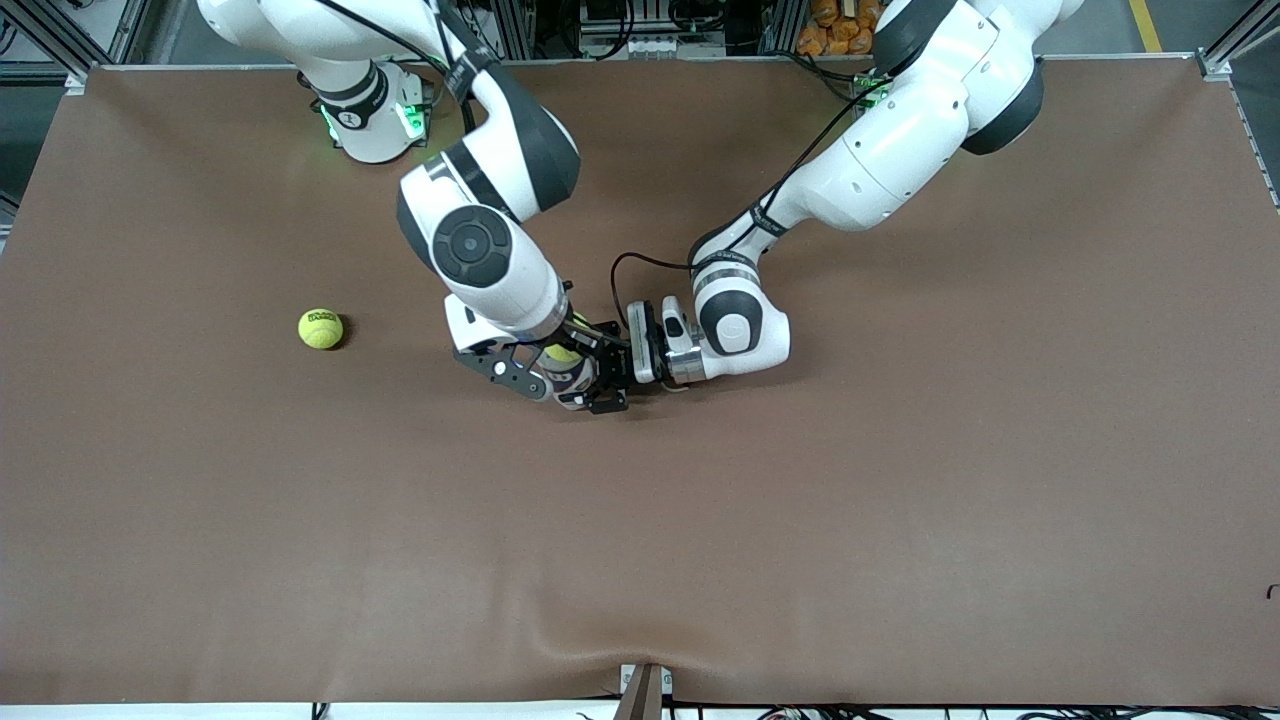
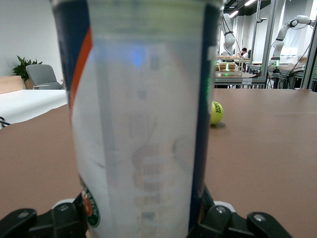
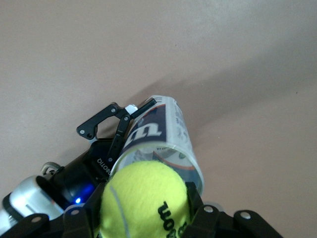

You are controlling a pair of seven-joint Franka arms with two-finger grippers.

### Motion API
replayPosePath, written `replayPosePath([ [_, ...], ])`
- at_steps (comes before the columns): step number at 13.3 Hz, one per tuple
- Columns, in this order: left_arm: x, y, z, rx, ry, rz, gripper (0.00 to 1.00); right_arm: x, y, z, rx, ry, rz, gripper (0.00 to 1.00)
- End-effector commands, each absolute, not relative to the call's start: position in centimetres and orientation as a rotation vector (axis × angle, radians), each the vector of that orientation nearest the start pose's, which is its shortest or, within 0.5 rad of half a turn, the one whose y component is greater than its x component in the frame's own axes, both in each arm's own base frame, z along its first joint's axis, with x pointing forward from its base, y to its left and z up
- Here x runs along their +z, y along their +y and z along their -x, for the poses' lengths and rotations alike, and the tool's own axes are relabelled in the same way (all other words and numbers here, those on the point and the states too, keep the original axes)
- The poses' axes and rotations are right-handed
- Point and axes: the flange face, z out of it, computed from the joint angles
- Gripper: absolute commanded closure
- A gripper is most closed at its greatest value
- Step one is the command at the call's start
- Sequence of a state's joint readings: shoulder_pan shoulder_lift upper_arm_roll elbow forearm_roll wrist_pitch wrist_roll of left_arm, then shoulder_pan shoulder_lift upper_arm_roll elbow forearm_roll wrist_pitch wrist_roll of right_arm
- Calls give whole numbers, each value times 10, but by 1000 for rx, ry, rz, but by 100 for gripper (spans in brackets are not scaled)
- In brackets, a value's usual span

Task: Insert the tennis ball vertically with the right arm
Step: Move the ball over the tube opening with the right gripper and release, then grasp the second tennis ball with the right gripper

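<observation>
My right gripper [image 1: 558, 352] is shut on a yellow tennis ball [image 3: 146, 201] and holds it right over the open mouth of a clear ball can [image 3: 163, 139]. The can stands upright on the brown table, with a blue and white label. My left gripper [image 1: 600, 385] is shut on the can [image 2: 141, 119] low on its side. In the front view only a bit of the held ball [image 1: 562, 353] and the can [image 1: 572, 383] show under the right wrist. A second tennis ball [image 1: 320, 328] lies on the table toward the right arm's end; it also shows in the left wrist view [image 2: 216, 112].
The brown table cover [image 1: 900, 480] spreads wide around the can. The right arm's base [image 1: 370, 115] stands at the table's edge farthest from the front camera.
</observation>
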State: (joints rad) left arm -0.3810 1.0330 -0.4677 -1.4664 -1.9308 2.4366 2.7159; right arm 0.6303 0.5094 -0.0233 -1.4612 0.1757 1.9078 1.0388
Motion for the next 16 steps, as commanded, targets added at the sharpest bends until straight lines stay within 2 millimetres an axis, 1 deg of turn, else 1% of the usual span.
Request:
replayPosePath([
  [1,111,-495,-508,1233,-1316,-1423,19,380,402,-564,251,800,2985,62],
  [2,111,-495,-509,1234,-1315,-1425,19,381,401,-565,251,801,2984,53],
  [3,110,-496,-507,1230,-1314,-1424,19,382,399,-565,261,804,2989,28],
  [4,108,-496,-507,1227,-1313,-1426,19,382,398,-564,266,806,2991,0],
  [6,108,-496,-507,1229,-1312,-1426,19,385,392,-568,262,818,2985,0],
  [8,108,-495,-508,1230,-1315,-1426,19,394,387,-573,245,815,2974,0],
  [9,107,-495,-507,1232,-1316,-1424,19,400,381,-577,235,821,2964,0],
  [10,107,-495,-507,1231,-1318,-1425,19,412,368,-583,215,831,2948,0],
  [11,107,-495,-507,1231,-1317,-1426,19,422,348,-592,212,843,2936,0],
  [13,107,-495,-508,1233,-1316,-1425,19,437,303,-600,268,776,2979,0],
  [14,107,-495,-508,1233,-1316,-1425,19,440,269,-608,277,756,2996,0],
  [16,107,-494,-508,1233,-1315,-1426,19,422,215,-608,325,684,3061,0],
])
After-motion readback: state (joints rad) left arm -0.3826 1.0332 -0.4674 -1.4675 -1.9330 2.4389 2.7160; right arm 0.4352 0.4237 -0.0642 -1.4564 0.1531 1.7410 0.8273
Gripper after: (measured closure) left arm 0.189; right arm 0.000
